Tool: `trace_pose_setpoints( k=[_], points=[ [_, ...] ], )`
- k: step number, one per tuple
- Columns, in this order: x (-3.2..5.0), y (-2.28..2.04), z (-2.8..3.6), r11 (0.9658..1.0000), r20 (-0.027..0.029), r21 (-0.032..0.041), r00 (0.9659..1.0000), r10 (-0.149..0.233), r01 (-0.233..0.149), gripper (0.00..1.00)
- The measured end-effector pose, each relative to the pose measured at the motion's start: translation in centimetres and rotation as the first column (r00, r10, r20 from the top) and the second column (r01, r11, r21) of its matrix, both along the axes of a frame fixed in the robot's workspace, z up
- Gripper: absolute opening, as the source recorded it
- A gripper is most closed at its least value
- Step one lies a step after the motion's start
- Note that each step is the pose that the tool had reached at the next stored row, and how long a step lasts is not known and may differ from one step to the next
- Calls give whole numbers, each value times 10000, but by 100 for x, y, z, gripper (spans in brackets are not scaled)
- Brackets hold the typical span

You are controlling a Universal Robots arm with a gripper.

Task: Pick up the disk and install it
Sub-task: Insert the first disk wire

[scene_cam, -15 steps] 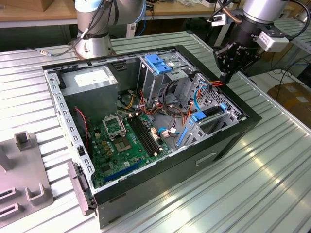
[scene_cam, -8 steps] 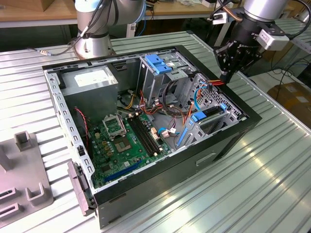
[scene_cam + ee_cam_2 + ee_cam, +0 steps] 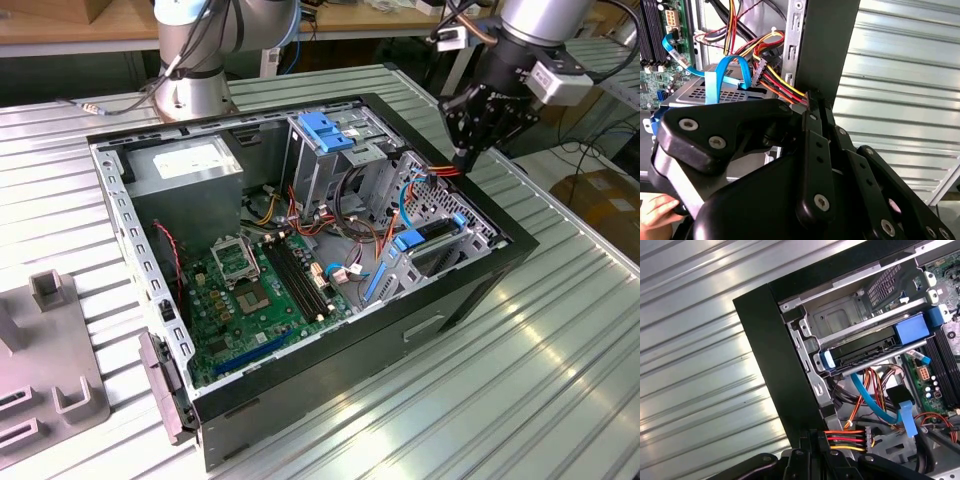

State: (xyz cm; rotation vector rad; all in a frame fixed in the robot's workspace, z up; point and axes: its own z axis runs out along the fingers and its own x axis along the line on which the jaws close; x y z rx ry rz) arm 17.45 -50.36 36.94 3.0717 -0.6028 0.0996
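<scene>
Your hand (image 3: 463, 158), upper right in the exterior view, is pinched shut on the wires (image 3: 842, 439). Nearer the camera, right of centre in that view, the disk (image 3: 440, 231) sits in the cage (image 3: 840, 320). I'd judge it rigid, weighty and shock-sensitive, so grip its blue rails (image 3: 911, 328).
</scene>
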Motion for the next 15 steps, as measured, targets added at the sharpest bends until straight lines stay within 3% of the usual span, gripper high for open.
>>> trace_pose_setpoints(
  k=[5, 7, 11, 15],
  points=[
    [-71, -14, -1, 10000, 1, 0, 10000, -65, 65, 16],
    [-72, -14, 0, 9994, 0, -1, 9994, -355, 355, 16],
    [-73, -14, 0, 9947, 0, -2, 9947, -1029, 1029, 16],
    [-64, -14, 2, 9915, -7, -32, 9915, -1300, 1300, 16]
  ],
)
